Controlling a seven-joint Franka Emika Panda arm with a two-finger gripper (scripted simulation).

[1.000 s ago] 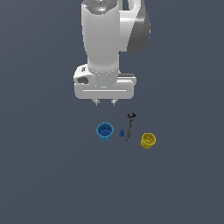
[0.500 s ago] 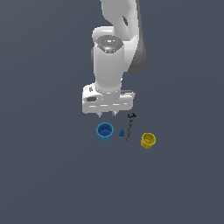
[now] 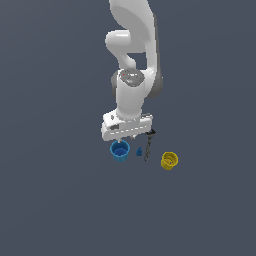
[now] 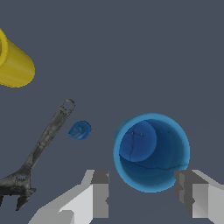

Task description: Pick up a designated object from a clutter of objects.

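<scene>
The designated object, a bright blue tapered cup (image 3: 120,150) (image 4: 151,152), stands upright with its mouth up. My gripper (image 3: 125,140) (image 4: 143,192) hangs just above it, open, one finger on each side of the cup's rim in the wrist view, nothing held. Around it lies the clutter of objects: a yellow cup (image 3: 169,160) (image 4: 15,64) toward the exterior view's right, a tiny blue piece (image 3: 139,152) (image 4: 79,130) beside the blue cup, and a thin dark wrench-like tool (image 3: 147,148) (image 4: 40,148) between them. The hand hides the tool's far end in the exterior view.
A plain dark grey floor (image 3: 60,200) surrounds the clutter. The white arm (image 3: 132,60) rises above the objects.
The hand has come down and shifted slightly toward the blue cup, ending just over it. The objects have not moved.
</scene>
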